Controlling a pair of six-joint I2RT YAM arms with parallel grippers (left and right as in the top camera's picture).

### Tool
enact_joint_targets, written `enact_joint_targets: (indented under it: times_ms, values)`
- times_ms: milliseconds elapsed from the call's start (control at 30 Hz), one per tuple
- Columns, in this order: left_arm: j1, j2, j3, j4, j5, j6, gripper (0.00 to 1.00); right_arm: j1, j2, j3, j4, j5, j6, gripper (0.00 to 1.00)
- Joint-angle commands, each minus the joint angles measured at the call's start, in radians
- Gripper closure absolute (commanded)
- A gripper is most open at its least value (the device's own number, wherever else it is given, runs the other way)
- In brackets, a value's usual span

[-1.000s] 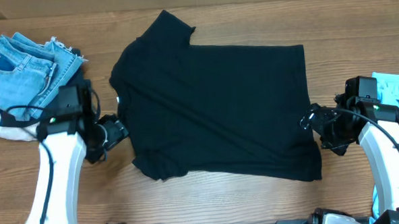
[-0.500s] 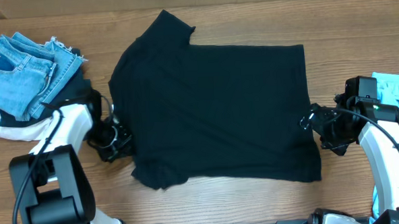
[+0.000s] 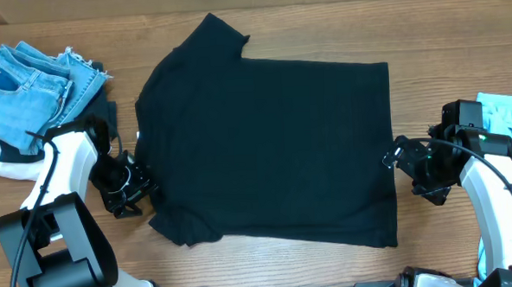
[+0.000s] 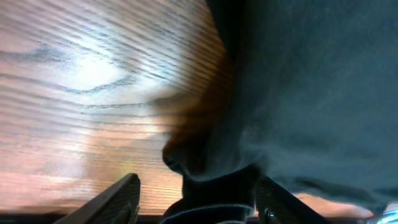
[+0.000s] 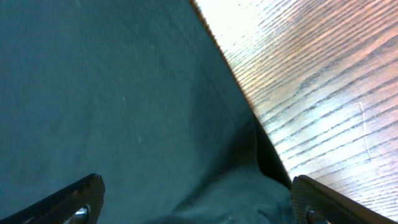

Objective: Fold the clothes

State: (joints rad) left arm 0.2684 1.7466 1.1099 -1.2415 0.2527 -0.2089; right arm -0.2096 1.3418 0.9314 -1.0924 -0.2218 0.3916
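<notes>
**Shirt flat, an arm at each end, neither gripping**

The black T-shirt (image 3: 274,151) lies spread on the table (image 3: 331,270). Its long axis, neck to hem, runs straight from one arm to the other. The neck end is at the left gripper (image 3: 135,182) and the hem is at the right gripper (image 3: 401,160). From each gripper the body of the shirt stretches inward, toward the opposite arm. One sleeve points away from the robot on the far side, and the other lies slightly rumpled just to the robot's side of the left gripper.

The left gripper sits at the shoulder edge. In its wrist view the jaws stand apart with a raised fold of black cloth poking between them, and bare wood shows beside one jaw, so it reads as released rather than pinching. The right gripper is spread wide at the middle of the hem. Its wrist view shows cloth filling the space ahead and between the jaws, with the fabric's edge running diagonally off to one side over the wood.

Each arm is nearest its own end, so a fold would likely start with both closing on the edges in front of them. The denim piece (image 3: 28,84) lies beyond the left gripper, away from the shirt.
</notes>
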Motion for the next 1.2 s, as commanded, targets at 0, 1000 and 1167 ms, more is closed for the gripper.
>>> enact_joint_targets:
  times_ms: [0, 1000, 1167]
  values:
    - [0.000, -0.061, 0.036, 0.027, 0.087, 0.186, 0.40, 0.001, 0.000, 0.019, 0.003, -0.008, -0.007, 0.00]
    - [-0.158, -0.229, -0.269, 0.235, 0.051, -0.242, 0.51, 0.001, 0.000, 0.019, 0.006, -0.008, -0.034, 0.01]
    - [-0.158, -0.229, -0.293, 0.253, 0.043, -0.264, 0.89, 0.001, 0.000, 0.019, 0.005, -0.008, -0.034, 0.01]
